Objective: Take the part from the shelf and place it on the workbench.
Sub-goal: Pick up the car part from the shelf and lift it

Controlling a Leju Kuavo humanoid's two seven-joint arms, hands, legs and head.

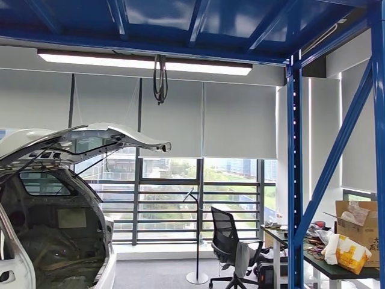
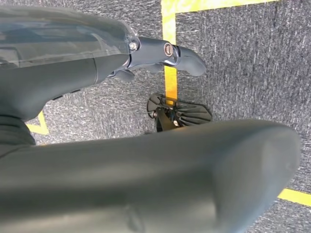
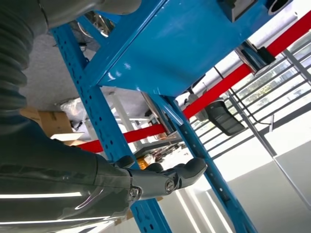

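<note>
The blue shelf frame (image 1: 294, 180) stands at my right, and its deck (image 1: 181, 18) runs overhead. My left hand (image 2: 161, 53) hangs over grey carpet with its fingers stretched out and nothing in it. My right hand (image 3: 161, 179) is raised beside a blue perforated upright (image 3: 99, 116), under the shelf's blue underside (image 3: 176, 43). Its fingers are extended and hold nothing.
A white car body (image 1: 54, 229) with its hatch raised fills the left. A black office chair (image 1: 227, 241) and a lamp stand (image 1: 197, 241) are ahead. A table (image 1: 344, 271) at the right carries a cardboard box (image 1: 358, 226) and a yellow-white bag (image 1: 347, 253). Yellow tape (image 2: 169, 19) marks the carpet.
</note>
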